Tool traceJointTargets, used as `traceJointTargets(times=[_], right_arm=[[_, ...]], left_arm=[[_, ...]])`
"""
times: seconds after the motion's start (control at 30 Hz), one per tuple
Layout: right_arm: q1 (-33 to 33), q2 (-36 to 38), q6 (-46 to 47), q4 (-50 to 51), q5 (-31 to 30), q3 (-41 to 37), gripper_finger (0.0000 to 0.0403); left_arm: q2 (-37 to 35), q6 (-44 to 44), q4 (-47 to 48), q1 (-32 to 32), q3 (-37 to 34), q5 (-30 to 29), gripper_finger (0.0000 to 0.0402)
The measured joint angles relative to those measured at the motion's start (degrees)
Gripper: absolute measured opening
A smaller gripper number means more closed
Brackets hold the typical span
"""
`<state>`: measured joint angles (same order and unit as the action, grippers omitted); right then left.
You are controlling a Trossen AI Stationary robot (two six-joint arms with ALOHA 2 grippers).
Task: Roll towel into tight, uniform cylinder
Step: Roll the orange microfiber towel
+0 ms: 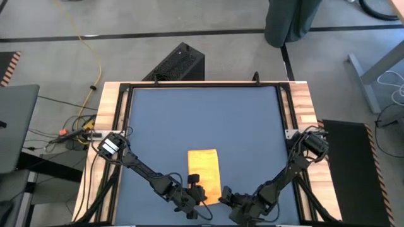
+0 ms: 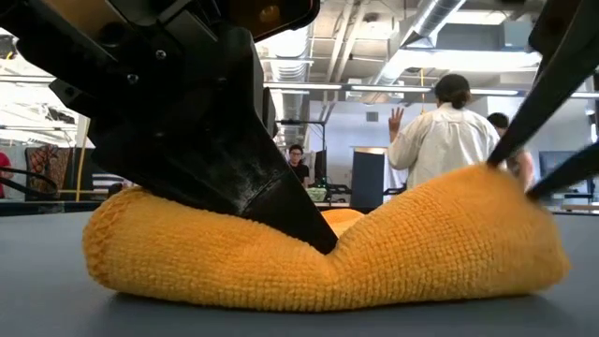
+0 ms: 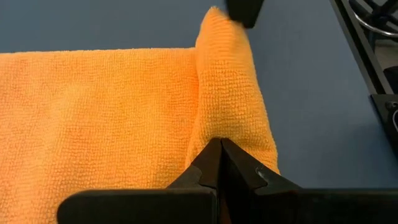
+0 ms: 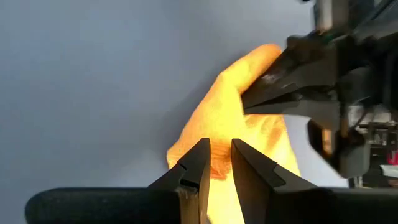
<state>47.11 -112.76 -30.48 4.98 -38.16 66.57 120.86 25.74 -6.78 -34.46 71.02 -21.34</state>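
Both grippers pinch the rolled near end of the yellow towel (image 1: 204, 165).

The towel lies as a flat strip on the blue table (image 1: 202, 120), reaching away from the grippers; its near end bulges into a roll. The left gripper (image 3: 220, 146), fingers pressed together, nips the roll's fold; the right gripper (image 4: 220, 149), fingers narrowly parted, grips its other end. The low view shows people (image 2: 438, 131) standing behind the table.
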Motion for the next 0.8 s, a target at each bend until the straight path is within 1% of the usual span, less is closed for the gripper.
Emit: traceJointTargets(times=[0.1, 0.23, 0.43, 0.6, 0.7, 0.8], right_arm=[[-0.76, -0.03, 0.34, 0.55, 0.49, -1.16, 0.0092], [-1.92, -0.03, 4.38, 0.58, 1.17, -1.51, 0.0092], [-3.49, -0.03, 10.79, 0.98, 8.84, -1.51, 0.0092], [-4.19, -0.01, 18.52, 2.21, 11.46, -1.49, 0.0091], [-4.91, 0.01, 23.71, 2.54, 13.94, -1.49, 0.0078], [-5.41, 0.05, 27.89, 2.74, 16.18, -1.49, 0.0056]], left_arm=[[0.0, 0.01, -0.14, 0.0, -0.02, 0.02, 0.0], [-0.01, 0.11, -0.16, -0.08, -0.03, 0.13, 0.0], [-1.1, 0.01, 0.97, -1.12, -0.11, -1.05, 0.0], [-1.59, 1.07, 2.44, -1.91, -0.13, -2.81, 0.0], [-1.71, 1.16, 2.75, -2.24, -0.13, -3.76, 0.0], [-2.38, 0.88, 2.64, -2.82, -0.13, -7.46, 0.0]])
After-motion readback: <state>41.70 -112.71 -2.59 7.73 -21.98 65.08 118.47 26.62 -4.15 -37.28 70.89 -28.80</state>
